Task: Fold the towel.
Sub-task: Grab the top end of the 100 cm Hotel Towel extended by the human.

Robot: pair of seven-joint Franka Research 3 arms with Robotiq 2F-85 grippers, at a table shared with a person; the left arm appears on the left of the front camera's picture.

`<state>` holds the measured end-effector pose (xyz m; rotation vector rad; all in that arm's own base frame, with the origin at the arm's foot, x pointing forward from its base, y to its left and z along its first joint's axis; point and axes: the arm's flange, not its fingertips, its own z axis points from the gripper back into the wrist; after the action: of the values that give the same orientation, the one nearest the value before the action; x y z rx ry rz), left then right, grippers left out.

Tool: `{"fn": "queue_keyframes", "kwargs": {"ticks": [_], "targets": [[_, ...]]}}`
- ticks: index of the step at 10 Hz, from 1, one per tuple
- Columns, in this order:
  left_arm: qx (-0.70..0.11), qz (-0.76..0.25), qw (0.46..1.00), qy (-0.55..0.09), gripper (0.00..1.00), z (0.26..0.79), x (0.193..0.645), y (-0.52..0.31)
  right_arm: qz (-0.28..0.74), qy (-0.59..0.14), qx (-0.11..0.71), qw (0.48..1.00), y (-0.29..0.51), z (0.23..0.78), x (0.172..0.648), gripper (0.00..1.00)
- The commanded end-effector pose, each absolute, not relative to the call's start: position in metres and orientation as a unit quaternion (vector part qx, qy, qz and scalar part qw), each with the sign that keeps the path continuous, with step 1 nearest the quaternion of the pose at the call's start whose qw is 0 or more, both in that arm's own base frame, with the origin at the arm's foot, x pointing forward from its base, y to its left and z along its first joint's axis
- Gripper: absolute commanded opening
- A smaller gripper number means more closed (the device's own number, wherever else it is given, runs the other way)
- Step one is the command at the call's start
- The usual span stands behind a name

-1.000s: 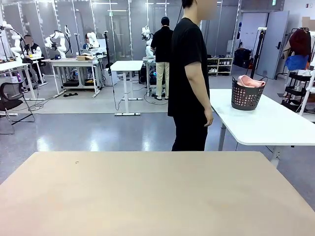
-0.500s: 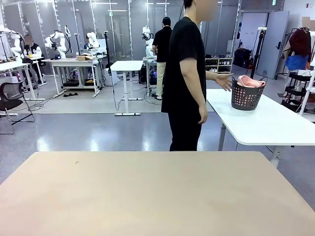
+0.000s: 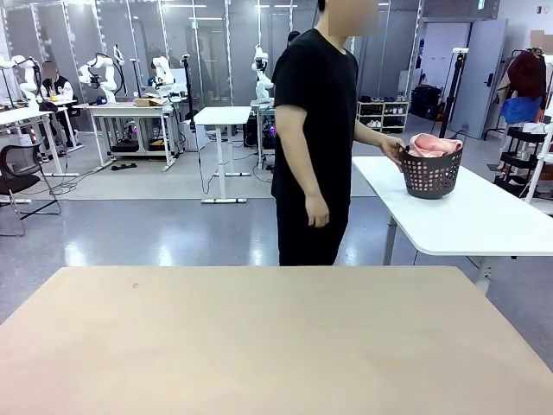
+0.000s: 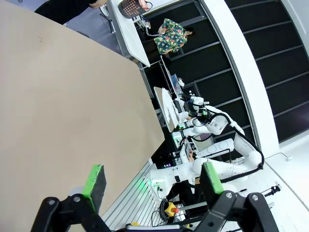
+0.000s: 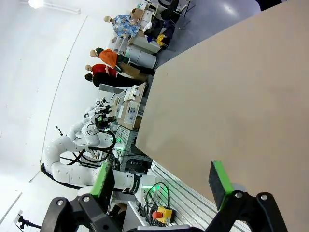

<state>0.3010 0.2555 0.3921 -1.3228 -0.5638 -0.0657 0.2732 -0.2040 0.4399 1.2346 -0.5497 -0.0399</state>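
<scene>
Towel (image 3: 436, 144) bunched up in dark basket (image 3: 429, 173); I can't read any long axis. Basket sits at end of white table (image 3: 484, 216) nearest person. Person's hand (image 3: 393, 149) on basket rim, arm reaching sideways; other hand (image 3: 317, 210) hangs at hip. My left gripper (image 4: 152, 179) and right gripper (image 5: 161, 181) both spread wide above beige worktop (image 3: 276, 346). Grey glossy lab floor beyond.

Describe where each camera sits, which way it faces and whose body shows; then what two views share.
Front: fixed on the robot's side, facing across the table at the person, hand at the basket holding the towel.
Left wrist: on that arm, looking along the open left gripper over the table.
Right wrist: on that arm, looking along the open right gripper over the table.
Shared: front and left wrist both show the basket.
</scene>
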Motion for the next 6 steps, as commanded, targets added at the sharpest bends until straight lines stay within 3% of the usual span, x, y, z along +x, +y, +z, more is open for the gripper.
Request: {"fn": "queue_keyframes", "kwargs": {"ticks": [1,6], "targets": [[-0.608,-0.032,0.751,-0.257,1.0,0.3919,0.2991,0.2562,-0.015,-0.26,0.576,0.775,-0.2059,0.4406,0.2732,1.0],[-0.608,-0.032,0.751,-0.257,1.0,0.3919,0.2991,0.2562,-0.015,-0.26,0.576,0.775,-0.2059,0.4406,0.2732,1.0]]}}
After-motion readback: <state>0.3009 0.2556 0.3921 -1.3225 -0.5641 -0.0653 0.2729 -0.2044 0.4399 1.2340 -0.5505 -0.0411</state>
